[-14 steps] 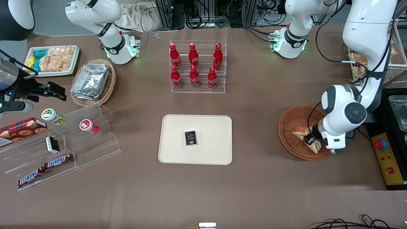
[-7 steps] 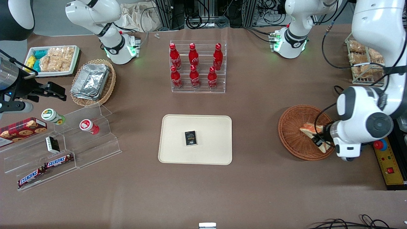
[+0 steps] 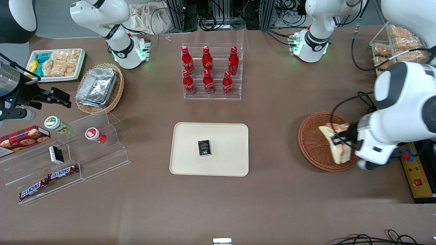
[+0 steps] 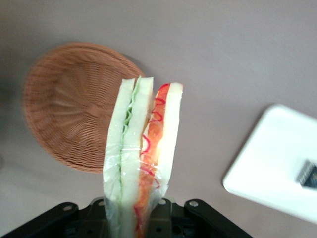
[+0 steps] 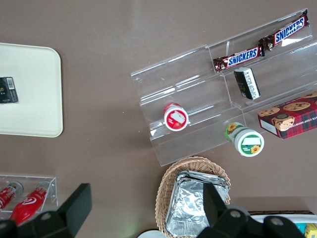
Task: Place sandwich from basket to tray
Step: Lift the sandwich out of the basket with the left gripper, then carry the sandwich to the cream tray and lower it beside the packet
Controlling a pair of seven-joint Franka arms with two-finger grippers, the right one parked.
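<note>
Our left gripper (image 3: pixel 341 142) is clamped on the triangular wedge sandwich of pale bread with red-orange filling (image 3: pixel 335 143), and over the last second it has come up with it: the wedge that lay low in the round reddish-brown wicker basket (image 3: pixel 315 144) now hangs above it. In the wrist view the sandwich (image 4: pixel 141 158) stands edge-up, with the basket (image 4: pixel 69 119) well below and empty. We judge the pick done and the carry next. The flat cream-beige rectangular tray (image 3: pixel 190 149) lies well apart toward the table's middle, with a small dark packet (image 3: pixel 204 148) on it. Bare brown table top lies between them; a clear rack of red bottles (image 3: pixel 211 71) stands farther from the camera.
</note>
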